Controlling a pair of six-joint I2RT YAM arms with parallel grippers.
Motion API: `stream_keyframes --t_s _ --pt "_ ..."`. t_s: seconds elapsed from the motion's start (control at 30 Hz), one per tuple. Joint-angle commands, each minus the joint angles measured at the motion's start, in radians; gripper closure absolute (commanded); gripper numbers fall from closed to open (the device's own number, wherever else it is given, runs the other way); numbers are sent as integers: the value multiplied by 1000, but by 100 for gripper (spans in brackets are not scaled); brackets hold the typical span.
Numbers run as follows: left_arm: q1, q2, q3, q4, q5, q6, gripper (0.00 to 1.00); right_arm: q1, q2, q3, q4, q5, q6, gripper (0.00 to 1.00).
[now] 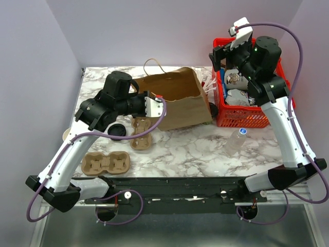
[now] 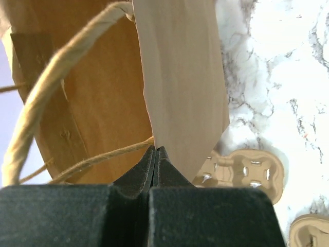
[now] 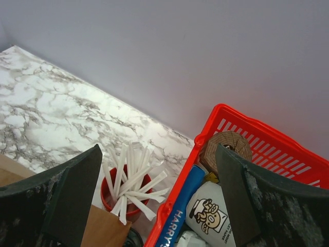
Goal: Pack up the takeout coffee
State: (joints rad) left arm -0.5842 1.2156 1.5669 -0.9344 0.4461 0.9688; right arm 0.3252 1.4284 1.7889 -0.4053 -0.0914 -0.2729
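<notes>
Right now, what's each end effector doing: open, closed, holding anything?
Left end effector: closed, pinching the paper bag by its edge.
Right end effector: open, empty, above the red basket.

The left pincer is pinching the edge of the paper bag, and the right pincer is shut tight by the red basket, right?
No. The right pincer by the red basket is wide open; the right wrist view shows it. The left pincer does pinch the edge of the paper bag.
</notes>
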Motion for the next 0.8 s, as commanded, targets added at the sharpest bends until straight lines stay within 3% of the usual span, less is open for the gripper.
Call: stream_keyframes --t_s 0.0,0.2,0.43,0.6,0.77 --pt "-5 -39 36 51 -30 -2 100 -3 -28 -29 -9 4 3 0" --pt "-6 -80 74 92 -4 -70 100 -3 -19 -16 -9 -5 0 0" --pt "-5 -113 74 23 -30 4 100 -6 -6 -3 -18 -36 -3 0" --pt "-6 -119 35 5 -32 27 100 -5 12 12 -44 -86 8 0" --pt "-11 -111 -48 90 11 -25 100 -5 27 38 -88 -159 14 0"
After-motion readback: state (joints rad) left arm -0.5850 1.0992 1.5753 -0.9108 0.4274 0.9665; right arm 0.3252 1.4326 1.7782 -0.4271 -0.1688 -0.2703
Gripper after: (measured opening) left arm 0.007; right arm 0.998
